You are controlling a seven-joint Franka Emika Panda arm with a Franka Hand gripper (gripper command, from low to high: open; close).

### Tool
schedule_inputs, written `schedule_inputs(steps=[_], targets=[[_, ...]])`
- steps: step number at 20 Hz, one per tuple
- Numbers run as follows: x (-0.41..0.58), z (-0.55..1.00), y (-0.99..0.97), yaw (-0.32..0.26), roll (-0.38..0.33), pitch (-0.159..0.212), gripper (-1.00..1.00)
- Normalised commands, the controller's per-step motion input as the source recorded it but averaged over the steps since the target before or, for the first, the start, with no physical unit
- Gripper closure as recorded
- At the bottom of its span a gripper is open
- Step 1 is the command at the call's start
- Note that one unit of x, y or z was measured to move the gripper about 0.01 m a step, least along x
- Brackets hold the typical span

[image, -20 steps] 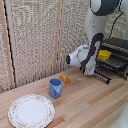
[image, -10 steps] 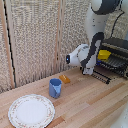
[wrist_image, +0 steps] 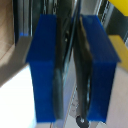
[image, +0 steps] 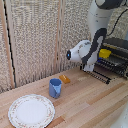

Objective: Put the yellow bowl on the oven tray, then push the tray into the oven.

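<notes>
The yellow dish [image: 105,53] sits on the baking sheet [image: 113,64] at the oven [image: 118,52], on the exterior view's right. The grabber [image: 92,69] is at the sheet's near edge, jaws clenched on a bar. A blue cup [image: 55,88], orange block [image: 65,78] and patterned plate [image: 31,110] lie on the desk [image: 95,105].

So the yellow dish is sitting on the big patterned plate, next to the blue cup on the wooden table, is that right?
Not quite. The yellow dish is not on the patterned plate; in the exterior view it sits on the baking sheet at the oven, on the exterior view's right. The plate holds nothing, and it does lie next to the blue cup on the wooden table.
</notes>
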Motion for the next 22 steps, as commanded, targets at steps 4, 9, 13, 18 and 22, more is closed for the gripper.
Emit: schedule_inputs(steps=[4,9,13,18,22], targets=[[-0.076,0.56,-0.73,0.023,0.079,-0.021,1.0],[-0.229,0.59,-0.91,0.031,0.006,0.004,1.0],[-0.228,0.54,-0.93,0.006,-0.055,0.005,1.0],[-0.135,0.32,-0.88,0.0,-0.14,0.021,1.0],[-0.106,0.0,-0.53,0.007,-0.276,0.035,1.0]])
